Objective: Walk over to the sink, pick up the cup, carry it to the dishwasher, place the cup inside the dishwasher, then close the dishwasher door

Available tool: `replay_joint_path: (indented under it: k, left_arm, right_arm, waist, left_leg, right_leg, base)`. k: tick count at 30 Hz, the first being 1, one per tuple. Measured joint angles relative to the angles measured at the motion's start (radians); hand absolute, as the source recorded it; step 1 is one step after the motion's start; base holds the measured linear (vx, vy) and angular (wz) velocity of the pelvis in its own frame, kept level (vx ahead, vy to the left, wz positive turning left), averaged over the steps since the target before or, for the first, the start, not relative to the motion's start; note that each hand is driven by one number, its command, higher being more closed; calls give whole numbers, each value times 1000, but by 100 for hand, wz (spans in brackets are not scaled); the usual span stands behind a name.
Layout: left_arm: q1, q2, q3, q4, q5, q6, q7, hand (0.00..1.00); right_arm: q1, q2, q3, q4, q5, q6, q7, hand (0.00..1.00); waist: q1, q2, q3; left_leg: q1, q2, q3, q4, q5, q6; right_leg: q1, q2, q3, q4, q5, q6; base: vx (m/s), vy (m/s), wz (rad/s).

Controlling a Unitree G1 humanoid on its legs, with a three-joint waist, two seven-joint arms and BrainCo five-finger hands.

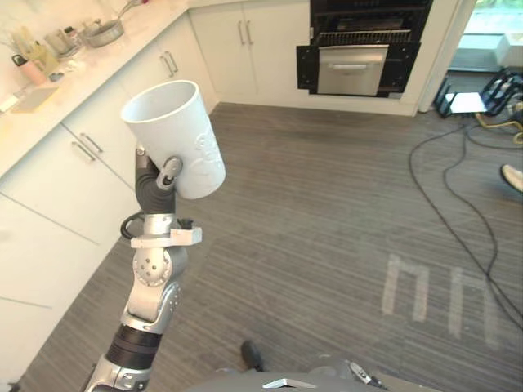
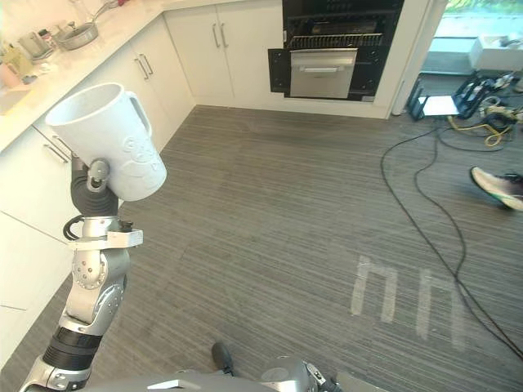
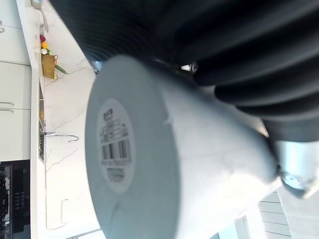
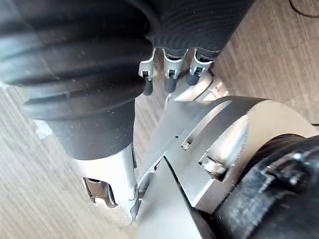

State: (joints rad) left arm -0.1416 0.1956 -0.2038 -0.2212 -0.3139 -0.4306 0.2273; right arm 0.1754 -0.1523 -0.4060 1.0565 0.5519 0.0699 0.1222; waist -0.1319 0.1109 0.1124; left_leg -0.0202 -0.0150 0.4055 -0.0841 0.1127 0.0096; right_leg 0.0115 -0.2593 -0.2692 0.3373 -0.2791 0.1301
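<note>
The cup [image 1: 173,135] was gripped in the left robot hand [image 1: 157,186], tilted with its mouth up toward the tabletop [image 1: 98,65]. The open dishwasher [image 1: 359,49] lay well ahead, rightward. The right robot hand [image 4: 169,82] was seen relaxed, empty.

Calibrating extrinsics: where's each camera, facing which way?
Left eye view: head, looking down at the floor; left arm, left hand holding the cup.
Right eye view: head, same scene, slightly offset.
Left wrist view: along the left hand at the cup's base, counter beyond.
Right wrist view: along the right hand toward the floor.
Shared: both eyes and left wrist show the cup.
</note>
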Motion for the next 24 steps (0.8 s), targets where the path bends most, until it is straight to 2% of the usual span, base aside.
replay_joint_path:
  k: [3,6,10,14,15,21,24]
  left_arm:
    - [0,3,-5,12,0,31,-13,100]
    - [5,13,-5,29,0,37,0,100]
    - [8,31,2,98,0,36,12,100]
    - [8,28,2,136,2,13,15,100]
    - [8,20,8,203,63,-13,97,100]
    - [8,20,10,203,62,-10,95,100]
    - [14,17,40,203,33,29,76,100]
  right_arm:
    - [-1,29,12,-1,13,3,3,0]
    - [-1,37,52,-1,42,24,14,0]
    - [-4,31,120,-19,51,50,53,0]
    - [-3,21,130,-19,52,65,67,0]
    - [-30,43,158,-10,32,81,73,0]
    - [-27,44,151,-10,31,84,75,0]
    - [-23,43,115,15,27,92,93,0]
  waist:
    - [12,-39,-6]
    - [20,-71,-12]
    - [10,-72,-7]
    - [0,-69,-8]
    - [20,-124,-25]
    - [20,-124,-25]
    - [23,-124,-26]
  left_leg:
    - [4,27,36,3,0,0]
    - [6,48,80,1,0,0]
    - [34,55,124,-3,-5,-5]
    - [35,67,129,-4,-8,-9]
    - [74,95,170,-4,-28,-36]
    - [72,92,162,-2,-25,-35]
    - [72,88,86,4,-18,-36]
  right_leg:
    - [6,38,45,-66,52,-11]
    - [7,72,98,-131,107,-24]
    - [27,83,136,-190,136,-29]
    - [26,101,156,-215,147,-45]
    - [64,134,172,-283,179,-60]
    - [67,135,168,-288,182,-56]
    - [97,135,147,-326,197,-40]
  base:
    - [-25,11,-42]
    - [-64,40,-51]
    - [-103,59,-38]
    - [-101,34,-18]
    - [-31,11,-9]
    - [0,0,3]
    - [25,-28,18]
